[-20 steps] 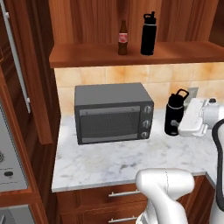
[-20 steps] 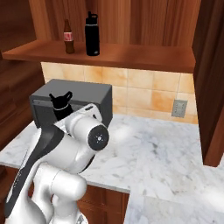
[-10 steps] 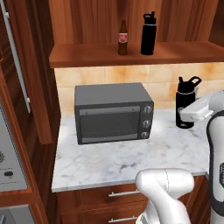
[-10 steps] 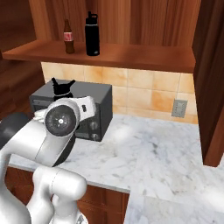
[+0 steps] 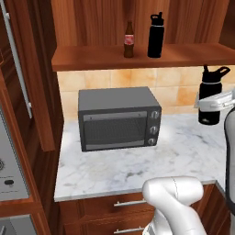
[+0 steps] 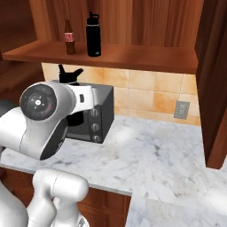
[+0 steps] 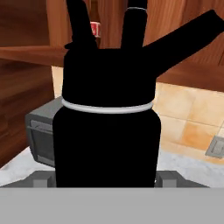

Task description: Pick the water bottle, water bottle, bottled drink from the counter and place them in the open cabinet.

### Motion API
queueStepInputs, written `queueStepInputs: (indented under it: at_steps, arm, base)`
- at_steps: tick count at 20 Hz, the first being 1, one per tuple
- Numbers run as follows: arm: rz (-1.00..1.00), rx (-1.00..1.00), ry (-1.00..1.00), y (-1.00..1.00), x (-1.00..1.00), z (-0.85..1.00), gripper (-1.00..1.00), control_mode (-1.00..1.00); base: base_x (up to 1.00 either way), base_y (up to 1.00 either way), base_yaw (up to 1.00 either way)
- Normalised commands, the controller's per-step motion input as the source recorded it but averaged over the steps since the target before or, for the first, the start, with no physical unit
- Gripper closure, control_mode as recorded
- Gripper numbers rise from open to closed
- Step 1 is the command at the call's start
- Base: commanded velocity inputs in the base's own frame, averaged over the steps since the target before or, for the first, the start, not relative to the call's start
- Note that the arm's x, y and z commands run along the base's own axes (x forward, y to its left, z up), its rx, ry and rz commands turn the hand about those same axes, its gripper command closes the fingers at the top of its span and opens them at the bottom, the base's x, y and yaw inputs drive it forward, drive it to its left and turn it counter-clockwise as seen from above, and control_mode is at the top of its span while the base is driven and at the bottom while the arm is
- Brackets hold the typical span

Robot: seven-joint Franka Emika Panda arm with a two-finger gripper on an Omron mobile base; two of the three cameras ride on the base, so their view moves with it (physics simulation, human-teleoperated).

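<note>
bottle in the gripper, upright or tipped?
Upright. The held water bottle has its cap on top and body vertical, off the counter, in the gripper.

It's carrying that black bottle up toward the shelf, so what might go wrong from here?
The held water bottle hangs below the shelf edge; rising too close, its cap might strike the wood. On the shelf, the other water bottle and the bottled drink stand close together, so a careless placement might topple them. The gripper holds mid-body, but the bottle may still tilt.
</note>
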Motion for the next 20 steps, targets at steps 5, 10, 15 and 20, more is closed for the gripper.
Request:
queueStepInputs:
  at_steps: [5, 10, 15, 20]
  arm:
    - [-0.02, 0.0, -0.18, -0.26, -0.1, 0.43, 1.0, -1.0]
    - [0.0, 0.0, -0.26, -0.15, 0.02, 0.36, 1.0, -1.0]
    - [-0.08, 0.01, -0.04, -0.05, 0.27, 0.28, 1.0, -1.0]
    - [-0.09, 0.02, 0.03, -0.03, 0.42, 0.28, 1.0, -1.0]
  base:
    - [0.0, 0.0, 0.0]
    - [0.0, 0.0, 0.0]
    - [0.0, 0.0, 0.0]
    - [0.0, 0.0, 0.0]
